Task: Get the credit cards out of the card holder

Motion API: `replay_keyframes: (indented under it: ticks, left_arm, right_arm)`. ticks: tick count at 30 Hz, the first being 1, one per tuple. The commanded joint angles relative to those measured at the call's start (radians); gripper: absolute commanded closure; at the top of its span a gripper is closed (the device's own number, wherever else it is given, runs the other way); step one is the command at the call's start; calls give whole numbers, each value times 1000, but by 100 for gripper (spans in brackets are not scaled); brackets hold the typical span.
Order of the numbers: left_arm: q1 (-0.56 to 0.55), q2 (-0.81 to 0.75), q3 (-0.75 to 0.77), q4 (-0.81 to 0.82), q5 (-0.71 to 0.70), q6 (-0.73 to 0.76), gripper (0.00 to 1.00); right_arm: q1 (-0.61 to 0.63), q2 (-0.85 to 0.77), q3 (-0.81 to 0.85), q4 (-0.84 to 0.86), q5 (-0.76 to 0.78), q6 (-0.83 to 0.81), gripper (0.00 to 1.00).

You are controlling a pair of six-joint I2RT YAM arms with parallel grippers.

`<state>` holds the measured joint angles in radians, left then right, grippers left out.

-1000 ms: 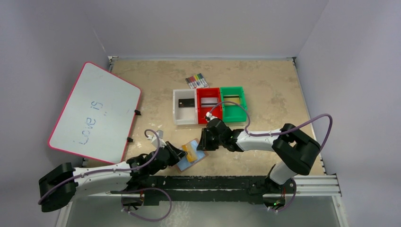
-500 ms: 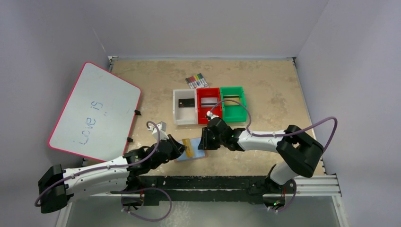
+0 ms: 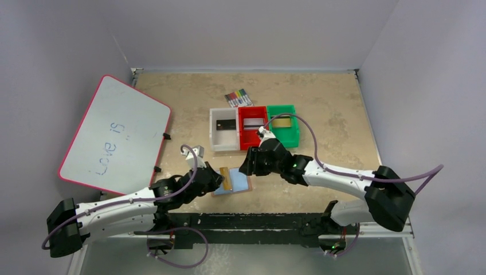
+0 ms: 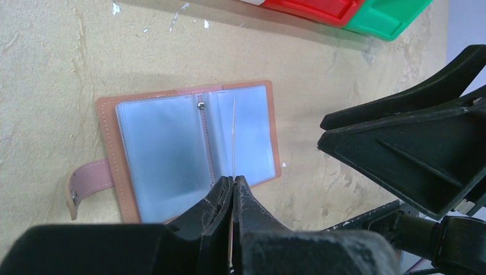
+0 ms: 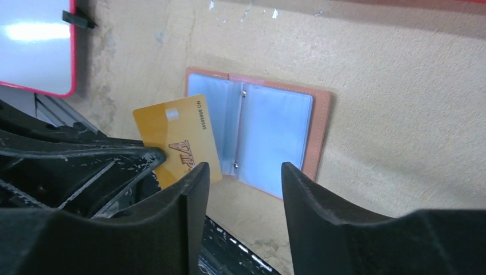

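Note:
The tan card holder (image 3: 239,184) (image 4: 172,150) (image 5: 275,134) lies open and flat on the table, and its clear pockets look empty. A gold credit card (image 3: 226,177) (image 5: 176,142) marked VIP is pinched in my left gripper (image 3: 216,179) (image 4: 234,181), which is shut on it; it hangs over the holder's left half, edge-on in the left wrist view. My right gripper (image 3: 246,167) (image 5: 245,171) hovers open just right of the holder, holding nothing. Other credit cards lie in the bins: black (image 3: 224,124), silver (image 3: 252,121), gold (image 3: 281,121).
White (image 3: 215,143), red (image 3: 245,143) and green (image 3: 292,136) bins stand in a row behind the holder. A marker pack (image 3: 238,97) lies behind them. The red-rimmed whiteboard (image 3: 114,134) (image 5: 34,46) fills the left side. The arms' base rail runs along the near edge.
My right gripper has opened and drawn slightly back from the holder, its elbow swinging right. The holder, tilted before, now lies flat. The left gripper has kept the gold card.

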<state>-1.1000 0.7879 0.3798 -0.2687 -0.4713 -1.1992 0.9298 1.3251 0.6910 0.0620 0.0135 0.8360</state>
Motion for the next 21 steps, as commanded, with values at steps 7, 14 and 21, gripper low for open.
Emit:
replay_keyframes:
  ticks: [7,14,21]
  left_arm:
    - [1,-72,14,152,26,87,100]
    - [2,-166,-22,220,41,123,100]
    - [2,-249,-112,400,114,129,100]
  right_arm:
    - [-70,-149,-134,172,-81,26,39]
    - [-103,-343,-272,327,-88,78,21]
    - [-114,-434,-322,464,-216,46,17]
